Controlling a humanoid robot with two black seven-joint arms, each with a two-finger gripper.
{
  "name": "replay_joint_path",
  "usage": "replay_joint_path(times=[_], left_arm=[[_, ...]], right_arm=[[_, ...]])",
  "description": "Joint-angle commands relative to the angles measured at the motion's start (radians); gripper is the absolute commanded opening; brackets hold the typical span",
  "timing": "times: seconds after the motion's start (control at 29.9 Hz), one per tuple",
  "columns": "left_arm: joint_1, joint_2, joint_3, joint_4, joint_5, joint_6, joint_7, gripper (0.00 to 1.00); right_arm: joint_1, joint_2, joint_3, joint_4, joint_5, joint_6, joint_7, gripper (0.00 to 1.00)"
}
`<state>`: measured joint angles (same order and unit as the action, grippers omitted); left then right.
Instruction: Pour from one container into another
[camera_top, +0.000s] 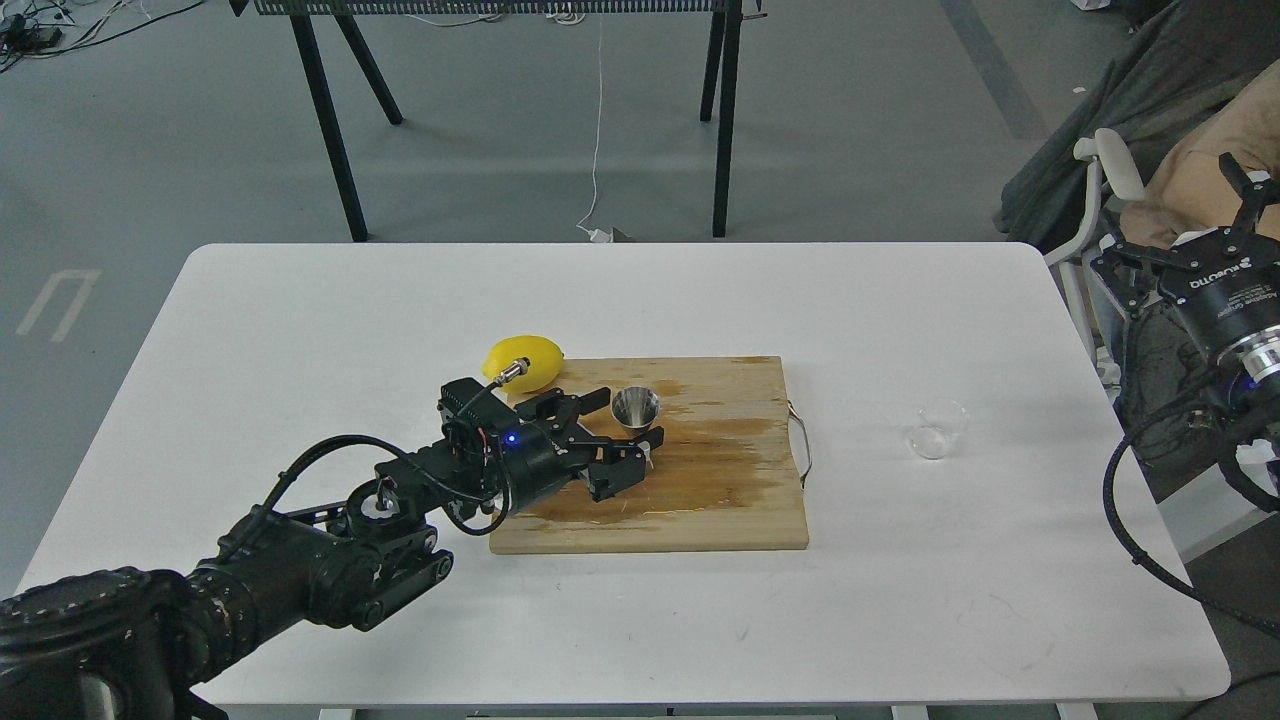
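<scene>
The shiny metal jigger (635, 408) stands upright on the wooden cutting board (720, 500), near its middle. My left gripper (630, 420) is open, with its two fingertips on either side of the jigger's near-left side and seemingly not touching it. The small clear cup (938, 428) sits on the white table to the right of the board, with no gripper near it. My right gripper (1172, 218) is held high off the table's right edge, far from the cup, with its fingers spread open and empty.
A yellow lemon (523, 362) lies on the table (300, 330) just behind the board's left corner, right beside my left wrist. The board has damp stains and a wire handle (803, 445) on its right side. A chair with clothing stands to the far right.
</scene>
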<state>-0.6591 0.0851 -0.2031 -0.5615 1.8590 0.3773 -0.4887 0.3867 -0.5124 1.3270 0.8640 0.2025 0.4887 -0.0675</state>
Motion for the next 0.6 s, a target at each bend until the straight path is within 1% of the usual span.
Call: replay_joint_path(times=[0.0,0.13,0.2,0.47,0.57], left_arm=[[0.007,0.015,-0.001,-0.015,0.000,0.000,0.000,0.92],[0.015,0.022,-0.002,-0.021,0.000,0.000,0.000,0.92],[0.022,0.033,-0.002,-0.044,0.000,0.000,0.000,0.92],[0.065,0.130,-0.004,-0.144,-0.023,0.000,0.000,0.92],[0.087,0.182,-0.004,-0.202,-0.066,-0.005,0.000,0.92]], right_arm=[[0.001,0.000,0.001,0.001,0.000,0.000,0.000,0.99],[0.001,0.000,0.001,0.000,0.000,0.000,0.000,0.99],[0.001,-0.001,0.001,0.000,0.000,0.000,0.000,0.99],[0.000,0.000,0.001,0.000,0.001,0.000,0.000,0.99],[-0.002,-0.001,0.001,0.000,0.000,0.000,0.000,0.99]])
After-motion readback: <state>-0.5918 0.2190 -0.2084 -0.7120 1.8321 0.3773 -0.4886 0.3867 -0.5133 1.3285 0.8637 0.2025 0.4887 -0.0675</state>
